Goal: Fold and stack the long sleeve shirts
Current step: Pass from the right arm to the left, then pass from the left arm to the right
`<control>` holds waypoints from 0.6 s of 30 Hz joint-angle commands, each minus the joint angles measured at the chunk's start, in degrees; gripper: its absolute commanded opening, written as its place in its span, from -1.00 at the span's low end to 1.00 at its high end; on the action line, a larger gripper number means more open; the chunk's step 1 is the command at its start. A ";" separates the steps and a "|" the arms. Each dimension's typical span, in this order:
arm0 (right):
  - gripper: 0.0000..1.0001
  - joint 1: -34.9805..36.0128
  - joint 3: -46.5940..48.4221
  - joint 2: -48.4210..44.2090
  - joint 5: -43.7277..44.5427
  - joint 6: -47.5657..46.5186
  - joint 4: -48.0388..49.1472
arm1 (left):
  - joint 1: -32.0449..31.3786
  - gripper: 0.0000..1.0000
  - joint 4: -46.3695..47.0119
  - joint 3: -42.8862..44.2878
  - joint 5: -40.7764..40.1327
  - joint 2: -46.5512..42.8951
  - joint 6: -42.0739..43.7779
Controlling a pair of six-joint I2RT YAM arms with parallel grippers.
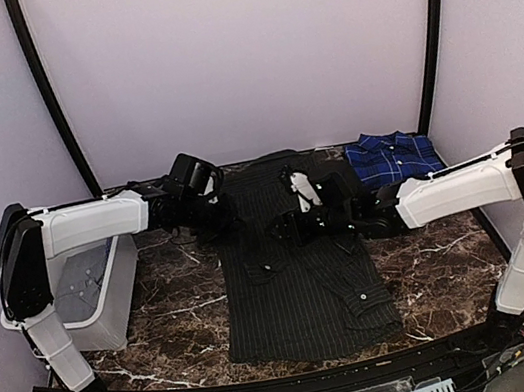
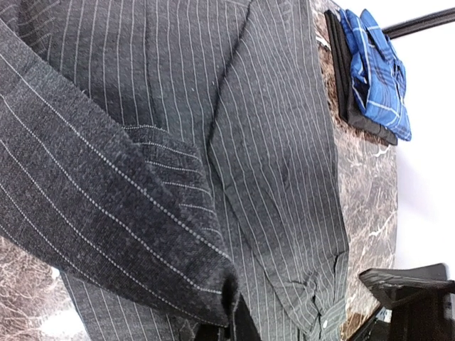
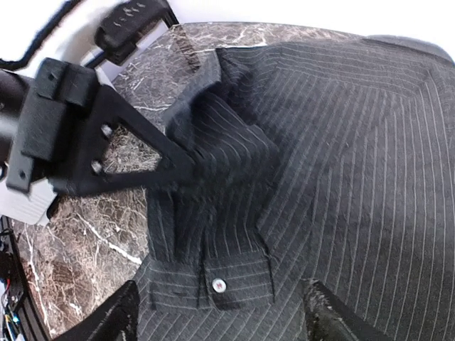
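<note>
The left claw (image 3: 183, 169) is seen pressed together on a fold of the black pinstriped cloth shirt (image 1: 297, 281). A sleeve is pinched near the garment's left edge, and the cloth is gathered up in a bunch around the fingertips. The right claw (image 3: 222, 312) is held spread wide just above the same shirt, with nothing caught between its fingers (image 3: 117, 316). A buttoned cuff (image 3: 213, 284) with one small white button is seen lying flat under the gap. The two claws are placed near each other, the left at the shirt's left side and the right over its middle. The shirt itself is laid lengthwise on the centre of the dark brown marble-patterned table top (image 1: 437, 267), with its collar end toward the far wall and its hem toward the arm bases. A second sleeve is folded across its front on the right. A folded blue-and-navy plaid cloth shirt (image 1: 392, 155) is found at the far right corner of the table, just beside the black shirt's upper right corner. In the left wrist view a dark folded layer is seen under it, though what that layer is cannot be told. A white rectangular plastic bin (image 1: 95, 286) is set at the table's left edge, below the left arm and apart from both shirts.
</note>
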 commanded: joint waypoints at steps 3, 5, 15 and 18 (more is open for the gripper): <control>0.66 5.34 10.22 6.77 9.07 -8.04 -5.21 | 0.20 -1.00 -0.70 2.45 5.46 -1.96 0.37; 0.70 6.29 12.24 9.66 10.45 -7.23 -4.85 | 0.20 -1.00 0.00 2.68 6.73 -1.79 -0.46; 0.79 10.13 17.78 18.25 20.94 -1.02 -4.78 | 1.32 -1.00 2.79 3.78 10.58 -1.57 -4.09; 0.76 10.00 19.15 19.91 26.58 0.78 -7.84 | 1.28 -1.00 2.18 4.31 10.42 -1.60 -3.73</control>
